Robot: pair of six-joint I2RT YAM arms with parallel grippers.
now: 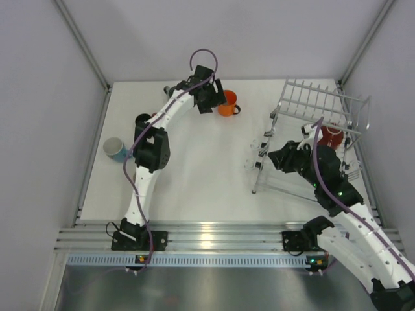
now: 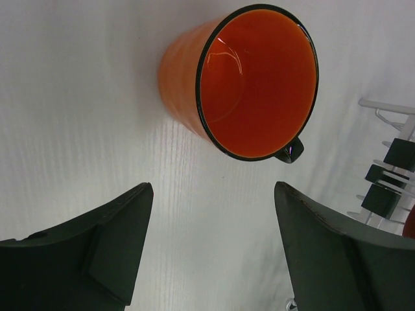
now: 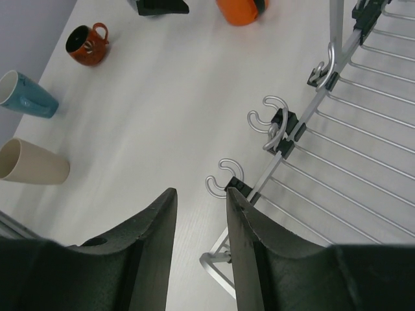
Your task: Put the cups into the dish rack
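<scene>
The bright orange cup (image 2: 246, 78) stands upright at the far middle of the table, its mouth facing up, and my left gripper (image 2: 213, 194) is open and empty just short of it. The cup also shows in the top view (image 1: 227, 105) beside that gripper (image 1: 211, 98). The dish rack (image 1: 305, 184) stands on the right with the dark red cup (image 1: 332, 137) in it. My right gripper (image 3: 200, 197) hovers over the rack's left edge (image 3: 285, 139), jaws a little apart and empty. The grey cup is only partly in view.
On the left, the light blue cup (image 3: 26, 96) and the cream cup (image 3: 32, 162) stand upright, and the squat orange-red mug (image 3: 87, 45) stands further back. The light blue cup (image 1: 115, 149) sits beside the left arm's elbow. Walls enclose the table.
</scene>
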